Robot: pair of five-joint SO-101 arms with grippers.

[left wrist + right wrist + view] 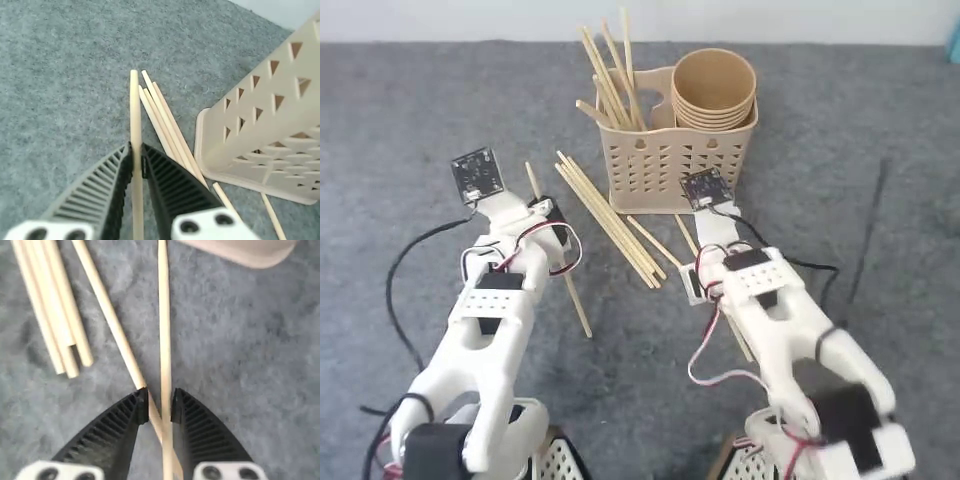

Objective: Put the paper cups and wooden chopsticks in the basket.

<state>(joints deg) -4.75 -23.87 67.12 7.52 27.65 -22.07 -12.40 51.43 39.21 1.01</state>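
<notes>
The beige basket [670, 160] stands at the back centre with stacked paper cups [714, 88] and several wooden chopsticks [608, 75] upright in it. A bundle of chopsticks [610, 225] lies on the carpet in front of it to the left. My left gripper [136, 150] is shut on a single chopstick [134, 105] that is left of the bundle [167, 127], raised above the carpet. My right gripper [160, 400] is narrowly open just in front of the basket [240, 247], with one straight chopstick [163, 325] and a crossing one [105, 310] between its fingers.
Grey carpet [420, 120] covers the whole table. A dark cable [865, 235] runs along the right side. The left arm [490, 310] and right arm [770, 310] stand side by side in front, with the bundle between them.
</notes>
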